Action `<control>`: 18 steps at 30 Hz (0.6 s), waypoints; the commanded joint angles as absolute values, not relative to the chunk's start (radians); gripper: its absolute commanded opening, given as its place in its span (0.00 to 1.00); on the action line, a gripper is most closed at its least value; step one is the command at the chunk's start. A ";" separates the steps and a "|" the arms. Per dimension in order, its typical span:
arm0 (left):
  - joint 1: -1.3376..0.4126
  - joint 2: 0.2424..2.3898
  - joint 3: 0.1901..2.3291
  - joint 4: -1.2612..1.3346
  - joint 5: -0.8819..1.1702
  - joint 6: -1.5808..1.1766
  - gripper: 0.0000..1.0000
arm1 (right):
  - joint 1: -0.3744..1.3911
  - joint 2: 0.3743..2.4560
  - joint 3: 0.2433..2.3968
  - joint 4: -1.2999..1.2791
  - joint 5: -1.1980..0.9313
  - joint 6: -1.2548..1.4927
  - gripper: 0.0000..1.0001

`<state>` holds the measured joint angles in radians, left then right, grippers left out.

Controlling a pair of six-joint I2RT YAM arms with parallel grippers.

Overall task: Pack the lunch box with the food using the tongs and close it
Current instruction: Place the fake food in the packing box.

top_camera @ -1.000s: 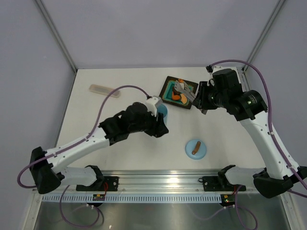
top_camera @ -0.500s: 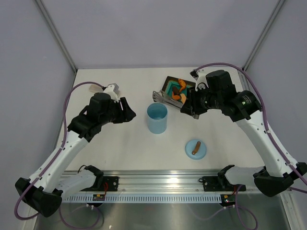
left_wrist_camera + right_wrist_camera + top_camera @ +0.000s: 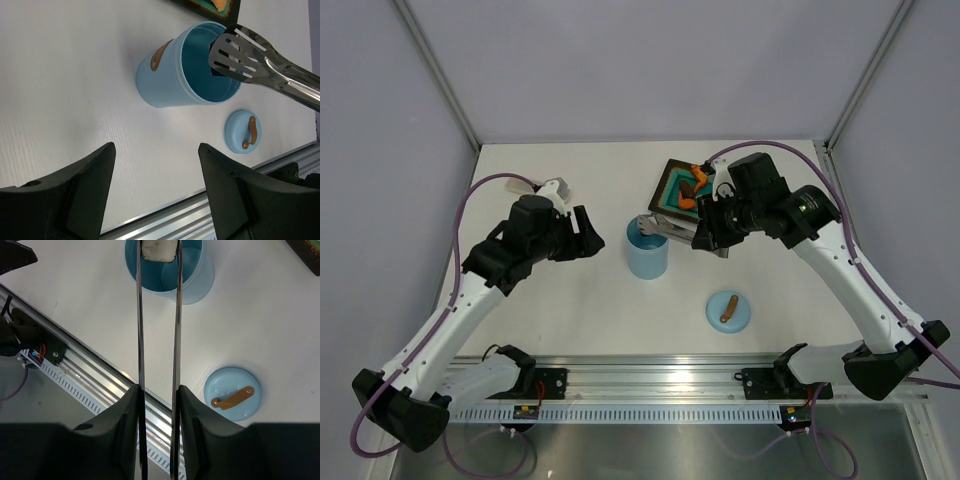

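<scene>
Right wrist shows end effector (image 3: 158,391) half-closed around tongs (image 3: 176,340).

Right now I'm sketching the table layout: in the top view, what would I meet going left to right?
The left gripper → lunch box → lid. The tongs and plate overlap these, so I left them out.

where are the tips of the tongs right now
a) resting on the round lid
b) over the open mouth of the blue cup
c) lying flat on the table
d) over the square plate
b: both wrist views show the tongs with their tips right above the open mouth of the blue cup, while the round lid lies apart from it.
</scene>
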<state>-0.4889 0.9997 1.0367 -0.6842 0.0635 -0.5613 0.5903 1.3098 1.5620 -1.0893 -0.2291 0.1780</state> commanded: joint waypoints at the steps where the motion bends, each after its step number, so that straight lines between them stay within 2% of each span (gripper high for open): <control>1: -0.485 1.006 1.072 -0.670 0.049 -0.565 0.73 | 0.604 1.308 1.566 -1.063 -0.235 0.158 0.30; 6: -0.485 1.020 1.083 -0.672 0.052 -0.563 0.80 | 0.606 1.310 1.575 -1.054 -0.230 0.160 0.45; 12: -0.486 1.028 1.091 -0.672 0.055 -0.554 0.86 | 0.606 1.319 1.582 -1.051 -0.229 0.160 0.53; 15: -0.485 1.034 1.094 -0.670 0.058 -0.552 0.86 | 0.606 1.327 1.589 -1.051 -0.227 0.158 0.53; 18: -0.486 1.035 1.097 -0.670 0.057 -0.551 0.86 | 0.606 1.322 1.600 -1.040 -0.219 0.161 0.46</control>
